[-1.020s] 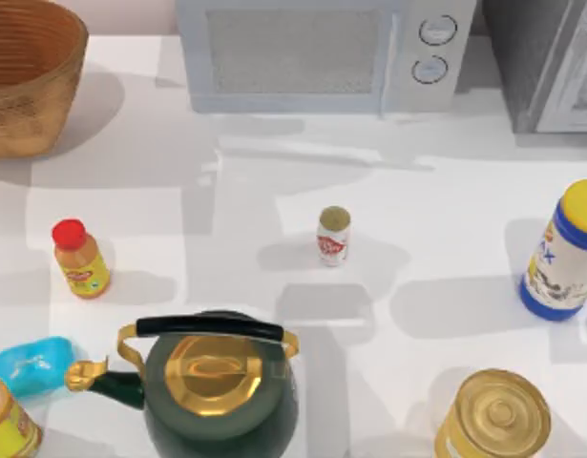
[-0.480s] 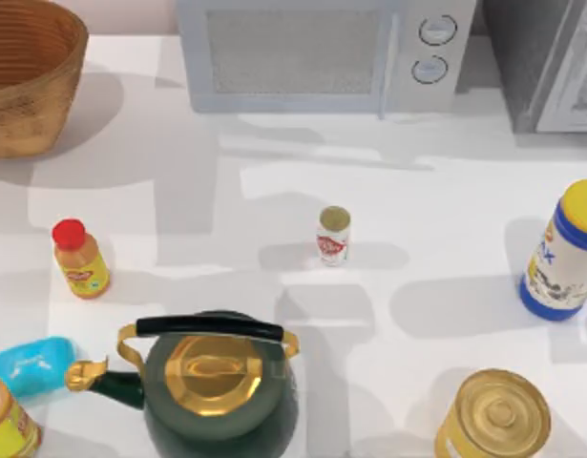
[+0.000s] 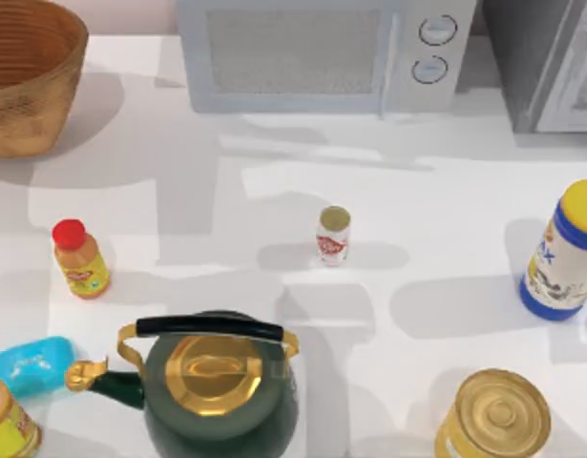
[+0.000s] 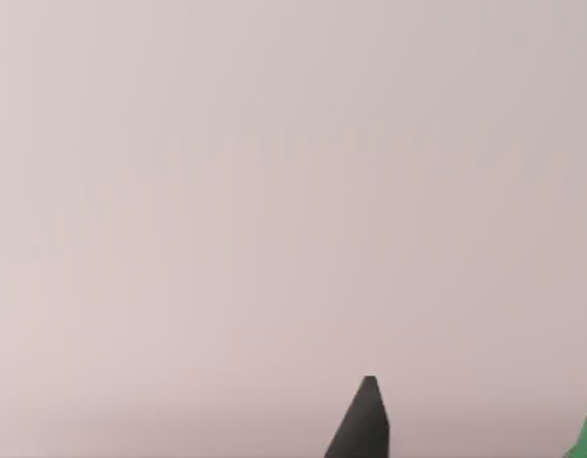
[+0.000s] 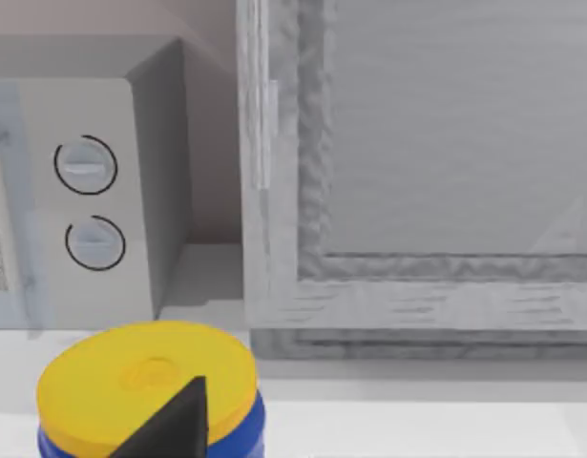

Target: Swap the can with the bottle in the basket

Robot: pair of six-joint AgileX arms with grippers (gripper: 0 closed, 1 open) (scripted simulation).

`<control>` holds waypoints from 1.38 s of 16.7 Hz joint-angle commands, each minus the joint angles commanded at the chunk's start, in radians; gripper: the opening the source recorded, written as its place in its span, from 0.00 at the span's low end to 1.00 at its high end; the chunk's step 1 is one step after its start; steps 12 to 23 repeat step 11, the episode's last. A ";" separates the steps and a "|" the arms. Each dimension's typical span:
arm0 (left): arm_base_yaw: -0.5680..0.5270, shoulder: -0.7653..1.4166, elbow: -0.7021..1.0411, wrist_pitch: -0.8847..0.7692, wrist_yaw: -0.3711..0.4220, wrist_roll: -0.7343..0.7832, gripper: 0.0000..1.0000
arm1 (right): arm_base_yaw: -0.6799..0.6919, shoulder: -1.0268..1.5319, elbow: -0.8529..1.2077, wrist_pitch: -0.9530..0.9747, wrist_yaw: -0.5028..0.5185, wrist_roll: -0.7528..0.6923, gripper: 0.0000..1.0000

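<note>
The can (image 3: 333, 236) is white with a red label and dull gold top. The woven basket (image 3: 26, 81) is orange-brown. The kettle (image 3: 220, 386) is dark green with a gold lid. The bottle (image 3: 80, 260) is orange, red-capped. The tin (image 3: 492, 417) is yellow, gold-lidded.

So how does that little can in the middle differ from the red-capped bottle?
The can is white with a red label and dull gold top; the bottle is orange with a red cap and yellow label. The can stands mid-table, the bottle toward the left. Both are upright, similar in size, outside the basket.
</note>
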 joint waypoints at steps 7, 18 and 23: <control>0.000 0.000 0.000 0.000 0.000 0.000 1.00 | 0.000 0.000 0.000 0.000 0.000 0.000 1.00; 0.000 0.000 0.000 0.000 0.000 0.000 1.00 | 0.000 0.000 0.000 0.000 0.000 0.000 1.00; 0.000 0.000 0.000 0.000 0.000 0.000 1.00 | 0.000 0.000 0.000 0.000 0.000 0.000 1.00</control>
